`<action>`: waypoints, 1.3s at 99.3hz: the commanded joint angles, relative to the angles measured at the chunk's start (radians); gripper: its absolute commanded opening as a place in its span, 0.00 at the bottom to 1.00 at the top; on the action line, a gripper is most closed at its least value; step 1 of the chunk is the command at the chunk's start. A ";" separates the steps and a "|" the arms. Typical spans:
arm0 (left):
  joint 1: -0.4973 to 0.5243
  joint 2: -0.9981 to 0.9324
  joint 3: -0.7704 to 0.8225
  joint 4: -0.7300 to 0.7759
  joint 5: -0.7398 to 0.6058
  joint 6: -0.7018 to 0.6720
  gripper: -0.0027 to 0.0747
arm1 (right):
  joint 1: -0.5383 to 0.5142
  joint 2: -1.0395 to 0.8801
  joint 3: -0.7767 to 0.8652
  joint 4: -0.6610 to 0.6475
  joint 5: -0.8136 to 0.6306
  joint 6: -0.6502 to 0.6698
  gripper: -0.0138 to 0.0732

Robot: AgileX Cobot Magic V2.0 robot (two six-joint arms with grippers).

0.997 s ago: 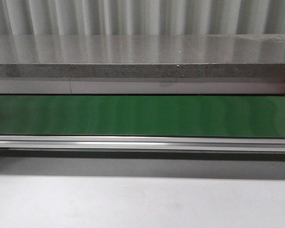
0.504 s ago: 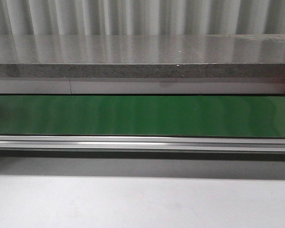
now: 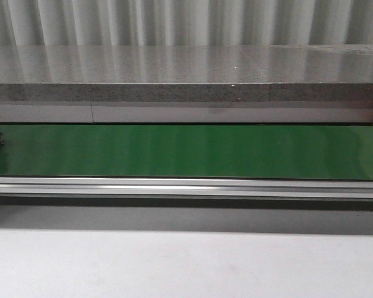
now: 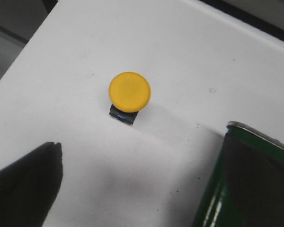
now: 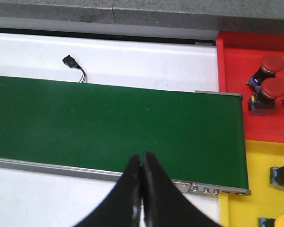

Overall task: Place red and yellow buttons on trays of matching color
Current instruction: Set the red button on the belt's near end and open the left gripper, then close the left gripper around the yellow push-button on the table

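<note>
**Left arm over yellow button, pre-grasp**

Your left end effector (image 4: 137,189) hangs above the white tabletop (image 4: 189,56), fingers spread wide, nothing between them. The yellow button (image 4: 129,91) stands upright on its dark base, beyond the fingertips, not yet between them. Advance until the cap sits centred in the gap, then descend and clamp low on the base, since the domed cap looks likely to slip. The right end effector (image 5: 142,189) hovers over the green conveyor belt (image 5: 109,123), fingers pressed together, empty. The red tray (image 5: 236,61) and yellow tray (image 5: 246,165) lie at the belt's end.
</note>
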 commanded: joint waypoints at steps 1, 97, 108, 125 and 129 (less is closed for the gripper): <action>0.008 0.011 -0.032 -0.007 -0.083 0.001 0.86 | 0.000 -0.007 -0.022 0.012 -0.057 -0.010 0.02; 0.008 0.328 -0.284 -0.005 -0.075 -0.001 0.04 | 0.000 -0.007 -0.022 0.012 -0.057 -0.010 0.02; 0.008 0.266 -0.284 -0.005 -0.068 -0.001 0.01 | 0.000 -0.007 -0.022 0.012 -0.057 -0.010 0.02; -0.005 0.129 -0.284 -0.007 -0.021 -0.001 0.01 | 0.000 -0.007 -0.022 0.012 -0.057 -0.010 0.02; -0.009 0.091 -0.284 -0.007 -0.001 -0.001 0.01 | 0.000 -0.007 -0.022 0.012 -0.057 -0.010 0.02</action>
